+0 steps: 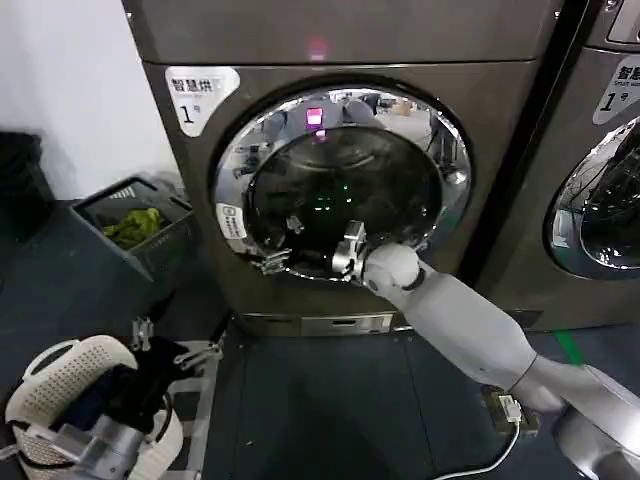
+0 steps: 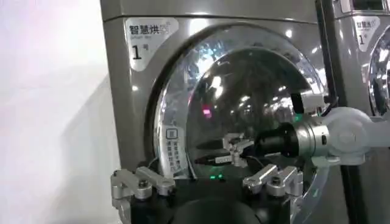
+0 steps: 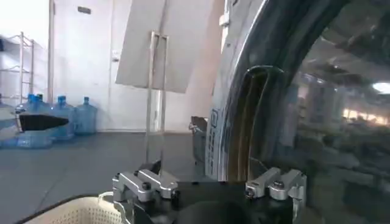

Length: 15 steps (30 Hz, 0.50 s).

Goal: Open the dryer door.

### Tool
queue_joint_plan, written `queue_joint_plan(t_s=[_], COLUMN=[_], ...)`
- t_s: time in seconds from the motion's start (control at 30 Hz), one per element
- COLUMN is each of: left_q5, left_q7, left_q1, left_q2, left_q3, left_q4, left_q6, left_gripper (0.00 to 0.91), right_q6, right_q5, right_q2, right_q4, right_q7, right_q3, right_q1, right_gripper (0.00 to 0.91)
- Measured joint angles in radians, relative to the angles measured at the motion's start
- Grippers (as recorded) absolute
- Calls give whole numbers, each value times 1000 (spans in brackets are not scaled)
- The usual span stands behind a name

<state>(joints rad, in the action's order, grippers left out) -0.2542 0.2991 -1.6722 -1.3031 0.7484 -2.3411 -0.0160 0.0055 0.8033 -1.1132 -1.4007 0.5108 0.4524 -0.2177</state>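
Right gripper, fingers spread apart, reaches against the dark glass of the dryer door near seven o'clock on its chrome rim; the door sits shut on the dryer. Left gripper waits low, open, above a white basket on dark flooring. Twin machine at three o'clock.

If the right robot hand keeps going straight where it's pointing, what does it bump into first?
Probably the dryer door. The right gripper points at its lower part, close to the dark glass and chrome rim, though the exact gap is hard to judge.
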Motion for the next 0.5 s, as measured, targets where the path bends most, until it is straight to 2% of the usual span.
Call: queue_joint_plan(t_s=[0.5], left_q5=[-1], left_q7=[-5], left_q1=[18], left_q2=[7], left_q3=[8], left_q4=[2], left_q6=[-2], left_gripper=[907], right_q6=[2], right_q5=[0], right_q2=[-49], right_q4=[50], right_q7=[11], right_q3=[28], right_q1=[39], right_gripper=[907])
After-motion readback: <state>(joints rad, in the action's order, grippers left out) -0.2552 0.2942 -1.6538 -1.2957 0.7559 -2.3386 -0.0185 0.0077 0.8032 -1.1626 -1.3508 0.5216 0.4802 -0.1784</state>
